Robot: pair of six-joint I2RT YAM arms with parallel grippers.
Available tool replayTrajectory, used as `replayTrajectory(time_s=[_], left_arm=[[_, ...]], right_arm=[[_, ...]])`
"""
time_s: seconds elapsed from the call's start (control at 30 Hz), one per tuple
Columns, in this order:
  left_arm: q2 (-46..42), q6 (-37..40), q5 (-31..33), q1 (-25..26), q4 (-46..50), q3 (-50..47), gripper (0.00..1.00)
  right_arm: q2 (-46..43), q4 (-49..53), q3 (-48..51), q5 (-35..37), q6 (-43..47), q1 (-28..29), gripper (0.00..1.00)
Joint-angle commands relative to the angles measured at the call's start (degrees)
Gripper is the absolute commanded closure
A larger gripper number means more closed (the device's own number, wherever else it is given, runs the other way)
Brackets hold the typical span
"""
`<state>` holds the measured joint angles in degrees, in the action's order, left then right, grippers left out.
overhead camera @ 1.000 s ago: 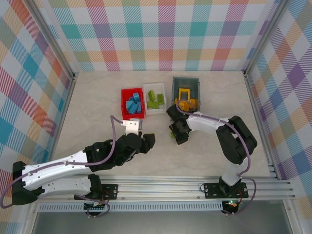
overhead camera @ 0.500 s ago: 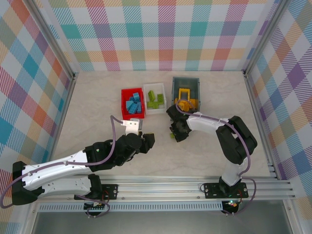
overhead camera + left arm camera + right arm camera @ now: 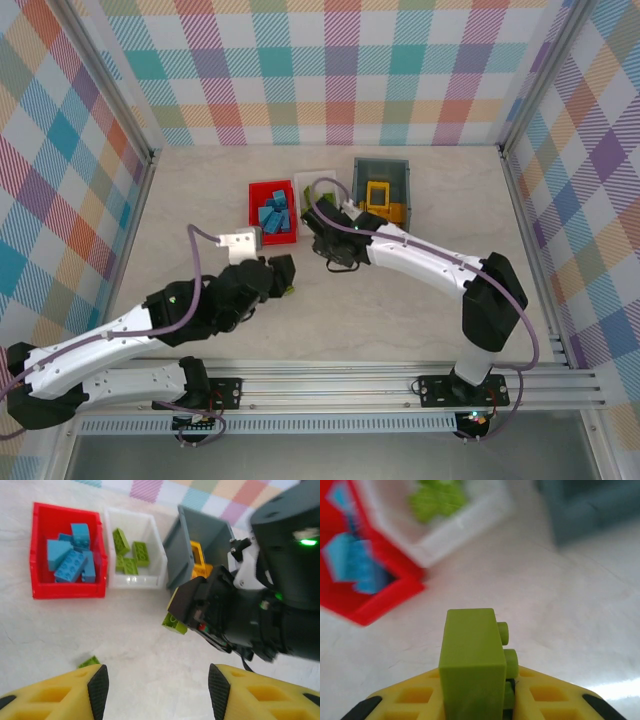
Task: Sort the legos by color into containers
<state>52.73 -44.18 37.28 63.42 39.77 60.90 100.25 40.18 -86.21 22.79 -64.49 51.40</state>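
Pastel plaid walls (image 3: 340, 70) are standing beyond and beside the jaws; a pale marbled tabletop (image 3: 200, 200) is lying beneath them, reflecting soft light.

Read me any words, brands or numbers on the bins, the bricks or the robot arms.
None to read.
The red bin, white bin, grey bin, blue bricks and lime bricks carry no lettering.
The right arm has a lit green lamp, no legible marking.

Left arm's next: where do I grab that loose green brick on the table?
Grip the loose green brick across its narrow sides, coming straight down: it seems to lie flat on open table. The open left gripper needs centring over it first.
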Motion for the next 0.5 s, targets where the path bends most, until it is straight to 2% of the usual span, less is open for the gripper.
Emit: replayTrajectory(time_s=[0.0, 0.1, 0.17, 0.37, 0.47], left_arm=[[1.6, -0.6, -7.6, -7.1, 4.1, 4.7, 0.42], [4.7, -0.4, -17.9, -16.2, 4.6, 7.3, 0.42], [5.8, 0.1, -22.3, -20.3, 3.3, 7.3, 0.42], [6.7, 0.1, -31.4, -27.9, -2.6, 3.5, 0.42], [7.4, -0.2, -33.6, -29.4, -2.9, 1.7, 0.42]], right_arm=[[7.8, 5.2, -9.1, 5.5, 19.3, -2.1, 0.69], [17.7, 11.7, -23.1, 6.5, 26.2, -4.1, 0.7], [23.6, 14.3, -30.2, 6.5, 29.1, -5.6, 0.7], [35.0, 15.7, -44.3, 3.7, 34.3, -9.5, 0.7], [39.8, 17.3, -49.9, 1.9, 35.1, -10.9, 0.7]])
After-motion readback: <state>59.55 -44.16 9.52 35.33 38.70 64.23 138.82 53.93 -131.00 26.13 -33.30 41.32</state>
